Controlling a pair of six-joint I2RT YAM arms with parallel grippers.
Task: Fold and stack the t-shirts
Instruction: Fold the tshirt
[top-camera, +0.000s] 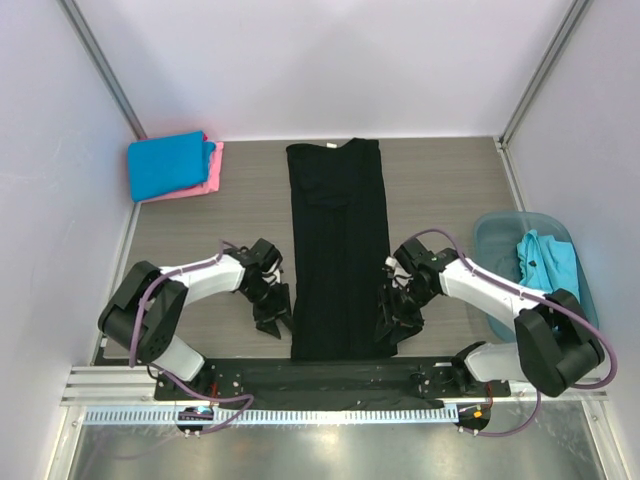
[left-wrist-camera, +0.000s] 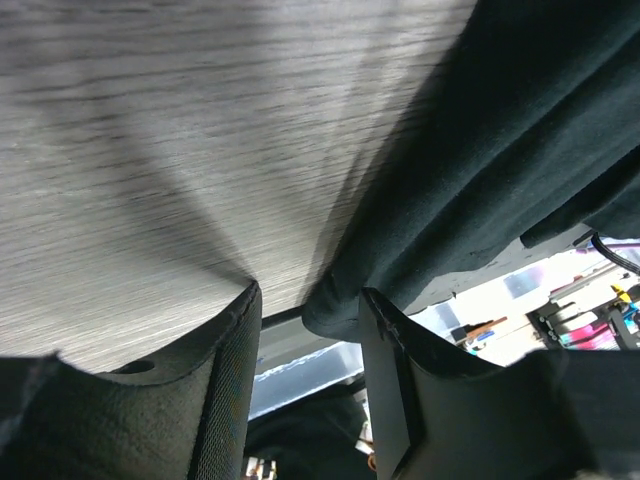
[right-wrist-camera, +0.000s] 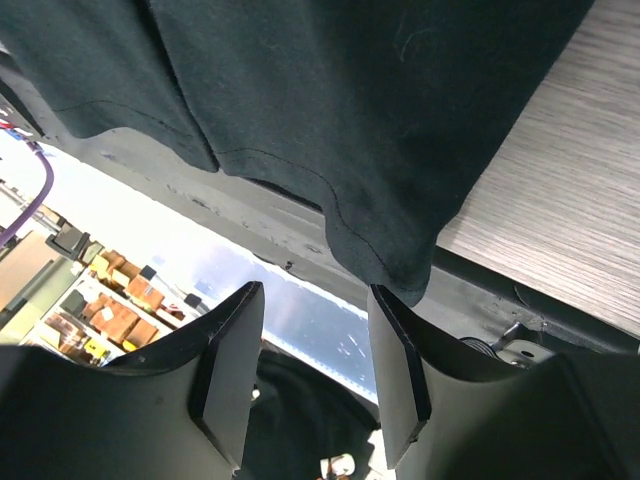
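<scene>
Grey table (top-camera: 440, 190), black t-shirt (top-camera: 338, 250), folded stack (top-camera: 170, 165)

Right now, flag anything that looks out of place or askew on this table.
The turquoise shirt lies crumpled in the teal tub, within its rim. The black shirt overhangs the near edge of the table with its hem. The pink shirt pokes out unevenly beneath the blue shirt.

No readable txt, labels, brands or nos. in any view. The black t-shirt (top-camera: 338, 250) has a faint pale mark in the right wrist view, too small to read as a sign. The orange boxes (right-wrist-camera: 110, 310) and coloured clutter (left-wrist-camera: 590, 315) past the table edge are blurred, so nothing is legible.
</scene>
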